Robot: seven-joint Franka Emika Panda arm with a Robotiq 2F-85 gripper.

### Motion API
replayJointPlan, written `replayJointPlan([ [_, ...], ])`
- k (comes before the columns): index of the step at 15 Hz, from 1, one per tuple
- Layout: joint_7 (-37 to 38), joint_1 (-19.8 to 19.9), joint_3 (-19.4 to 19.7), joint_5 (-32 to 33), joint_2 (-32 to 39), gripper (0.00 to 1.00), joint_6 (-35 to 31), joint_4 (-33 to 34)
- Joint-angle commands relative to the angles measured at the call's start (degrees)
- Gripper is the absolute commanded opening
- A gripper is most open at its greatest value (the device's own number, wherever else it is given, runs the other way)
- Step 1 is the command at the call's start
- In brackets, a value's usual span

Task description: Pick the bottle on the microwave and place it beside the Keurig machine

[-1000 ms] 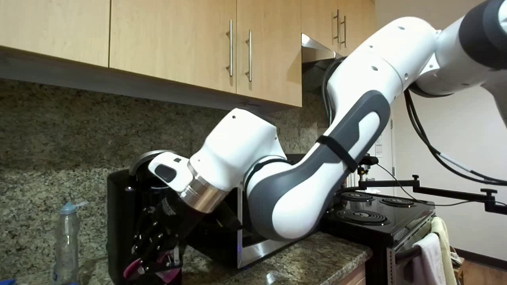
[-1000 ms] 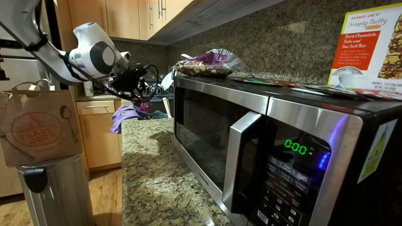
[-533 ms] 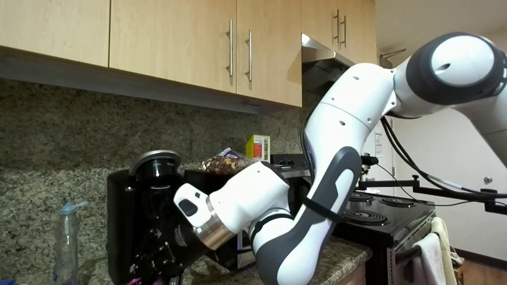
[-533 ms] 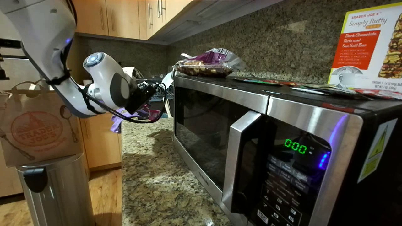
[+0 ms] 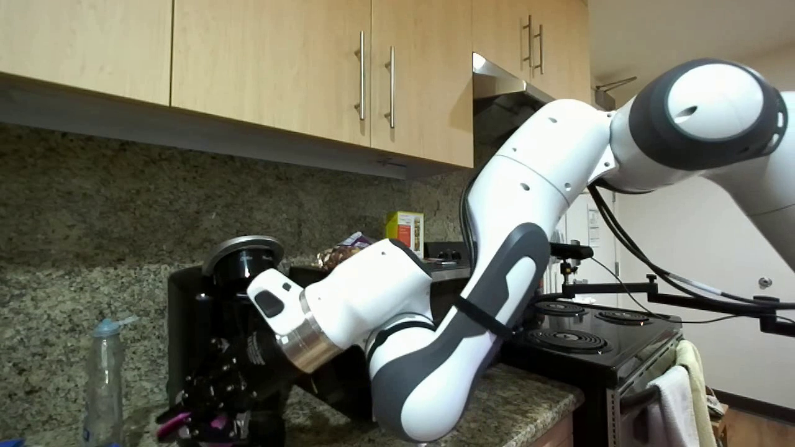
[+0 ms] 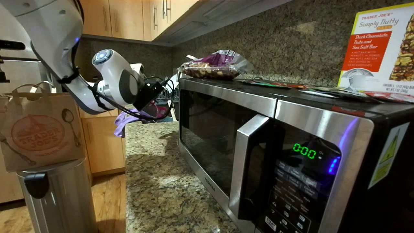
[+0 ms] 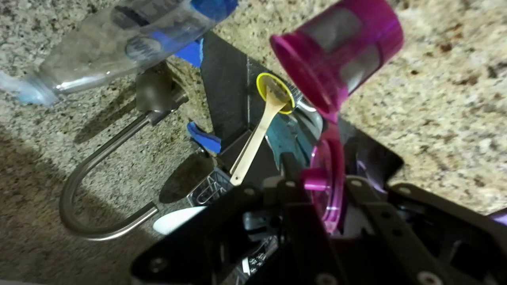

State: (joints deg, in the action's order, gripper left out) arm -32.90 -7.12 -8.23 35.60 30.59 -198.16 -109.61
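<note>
My gripper (image 7: 315, 180) is shut on the round lid of a magenta mesh cup (image 7: 386, 29) in the wrist view; the cup hangs open from the lid's hinge. The cup also shows in an exterior view (image 5: 172, 427), low in front of the glossy black Keurig machine (image 5: 245, 264). A clear bottle (image 5: 104, 388) with a light blue cap stands upright on the counter beside the Keurig, apart from my gripper. It also shows in the wrist view (image 7: 119, 47). The microwave (image 6: 210, 132) has no bottle visible on top; my arm hides much of it in an exterior view.
A nut bag (image 6: 213, 66), flat packets (image 6: 265, 84) and a snack-bar box (image 6: 368, 48) are on the microwave. A sink with a wooden spoon (image 7: 253, 142), a curved faucet (image 7: 71, 190) and a dish rack (image 7: 210, 190) lie below. Cabinets (image 5: 267, 68) hang above.
My arm has dipped, then risen slightly and shifted toward the bottle side, uncovering the nut bag and box in an exterior view. The magenta cup stays in the gripper. The bottle has not moved.
</note>
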Motion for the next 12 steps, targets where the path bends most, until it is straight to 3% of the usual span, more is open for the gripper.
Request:
replayJointPlan([
  [1,-1.9,6.1,-8.2,-0.3,4.8,0.11,0.1,8.2],
  [8,-3.8,15.3,-22.1,3.7,17.1,0.11,0.3,15.3],
  [12,-6.4,17.8,-25.4,5.6,22.5,0.11,0.3,16.1],
])
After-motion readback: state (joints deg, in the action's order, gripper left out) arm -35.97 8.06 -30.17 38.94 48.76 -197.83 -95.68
